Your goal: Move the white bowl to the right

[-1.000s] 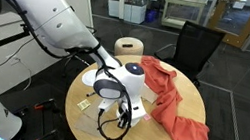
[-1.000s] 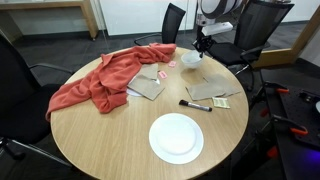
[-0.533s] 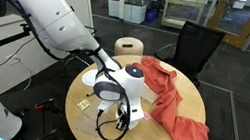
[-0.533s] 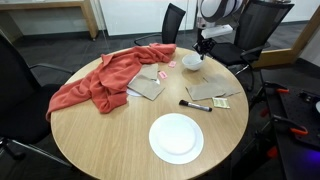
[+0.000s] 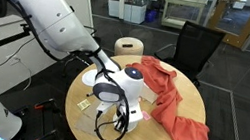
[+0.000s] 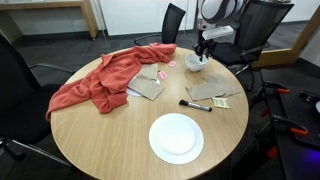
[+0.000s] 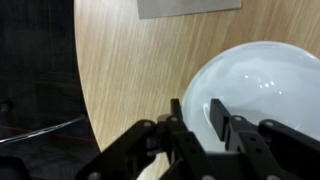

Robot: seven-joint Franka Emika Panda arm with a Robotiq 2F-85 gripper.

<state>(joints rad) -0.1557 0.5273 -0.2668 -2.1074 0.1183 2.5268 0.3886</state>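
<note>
The white bowl [image 6: 193, 64] sits at the far right of the round wooden table [image 6: 100, 135], and it fills the right of the wrist view [image 7: 270, 85]. My gripper [image 6: 203, 52] is right above it. In the wrist view my gripper [image 7: 197, 118] is open and straddles the bowl's left rim. One finger is outside the rim and one inside, with a gap still showing inside. In the exterior view from the other side the arm and gripper [image 5: 111, 96] hide the bowl.
A flat white plate [image 6: 176, 137] lies at the near edge. A red cloth [image 6: 105, 78] drapes over the left side. Paper sheets [image 6: 150, 88] and a black marker [image 6: 193, 104] lie mid-table. Chairs [image 6: 172, 25] ring the table.
My gripper has come down a little onto the bowl's rim. The bowl has moved a little; the other things have not moved.
</note>
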